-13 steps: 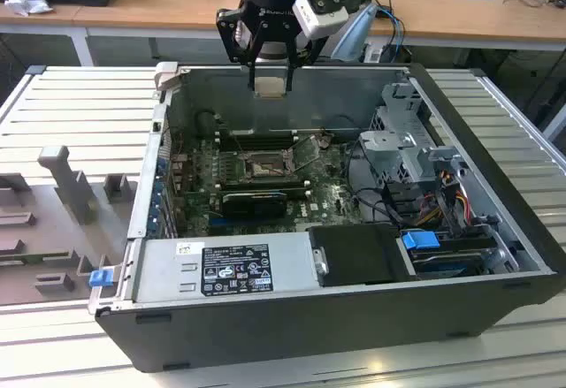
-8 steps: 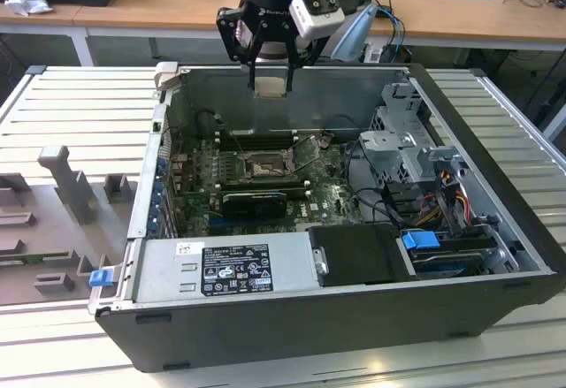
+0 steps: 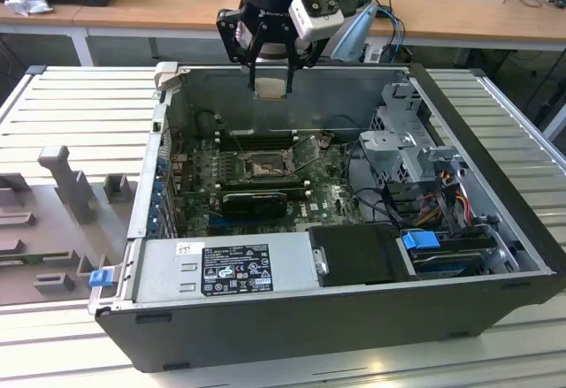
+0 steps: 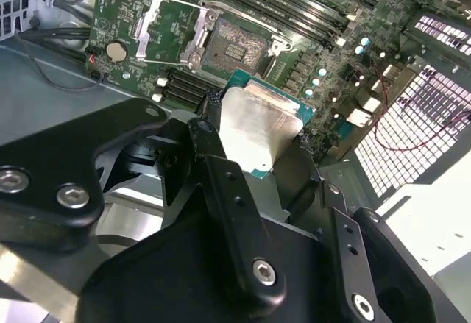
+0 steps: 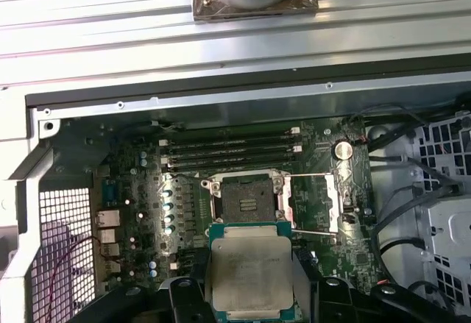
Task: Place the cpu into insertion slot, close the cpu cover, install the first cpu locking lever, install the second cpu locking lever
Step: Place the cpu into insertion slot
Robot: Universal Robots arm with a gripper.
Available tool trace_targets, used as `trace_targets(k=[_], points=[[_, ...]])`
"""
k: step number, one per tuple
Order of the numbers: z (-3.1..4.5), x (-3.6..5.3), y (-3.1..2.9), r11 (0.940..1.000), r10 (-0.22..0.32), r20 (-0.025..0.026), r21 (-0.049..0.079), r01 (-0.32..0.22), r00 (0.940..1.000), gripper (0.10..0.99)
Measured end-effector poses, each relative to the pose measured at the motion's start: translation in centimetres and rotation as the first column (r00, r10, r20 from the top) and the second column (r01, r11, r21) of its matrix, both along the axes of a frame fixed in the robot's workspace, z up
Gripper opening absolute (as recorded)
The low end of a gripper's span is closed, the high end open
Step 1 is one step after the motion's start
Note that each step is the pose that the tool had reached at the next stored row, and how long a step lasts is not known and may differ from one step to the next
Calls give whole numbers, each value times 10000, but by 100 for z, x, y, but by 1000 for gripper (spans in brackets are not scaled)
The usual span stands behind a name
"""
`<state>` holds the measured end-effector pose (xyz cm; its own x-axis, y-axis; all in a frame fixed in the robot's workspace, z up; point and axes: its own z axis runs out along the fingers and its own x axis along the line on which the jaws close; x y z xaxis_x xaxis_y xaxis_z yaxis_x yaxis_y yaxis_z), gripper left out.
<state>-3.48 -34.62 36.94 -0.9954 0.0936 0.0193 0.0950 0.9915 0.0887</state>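
A grey labelled power supply box [image 3: 221, 269] sits inside the open computer case [image 3: 292, 330].

There is one small, flat, silver-beige square cpu [image 5: 250, 271], one silver-rimmed square insertion slot [image 5: 246, 204], one thin silver metal cpu cover [image 4: 147, 23], one black gripper [image 3: 270, 77] and one grey labelled power supply box [image 3: 221, 264].

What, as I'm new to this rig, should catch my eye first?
The tool grips the cpu between its fingers, held above the open computer case. On the green board inside the case sits the insertion slot, empty, its dark centre bare.
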Motion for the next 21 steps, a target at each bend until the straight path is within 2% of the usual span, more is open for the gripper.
trace_targets(k=[21], points=[[-2,0,0,9992,-406,0,-4,406,9992,529]])
